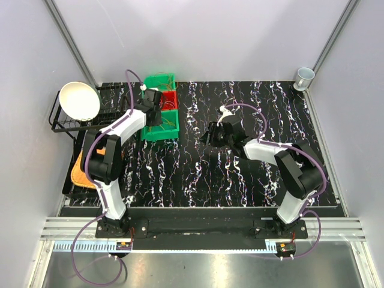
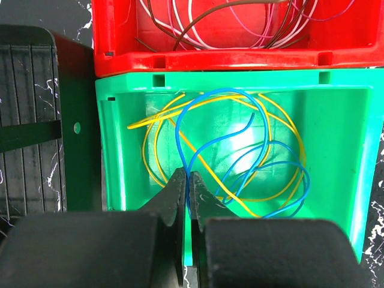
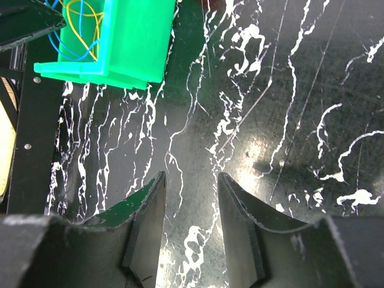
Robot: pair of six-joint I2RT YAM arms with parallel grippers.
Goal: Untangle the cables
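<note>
In the left wrist view a green bin (image 2: 336,96) holds tangled blue cable loops (image 2: 259,120) and yellow cable loops (image 2: 147,162). My left gripper (image 2: 187,175) is inside this bin, shut on a strand of the blue cable. Behind it a red bin (image 2: 210,61) holds pink, white and brown cables (image 2: 228,27). From above, my left gripper (image 1: 157,109) is over the row of bins (image 1: 161,133). My right gripper (image 1: 210,135) is open and empty above the bare marbled table (image 3: 288,120), right of the green bin (image 3: 132,42).
A white bowl (image 1: 80,100) sits on a black wire rack (image 1: 60,124) at the far left, with an orange mat (image 1: 81,172) below it. A cup (image 1: 304,76) stands at the back right corner. A black tray (image 2: 30,120) lies left of the green bin.
</note>
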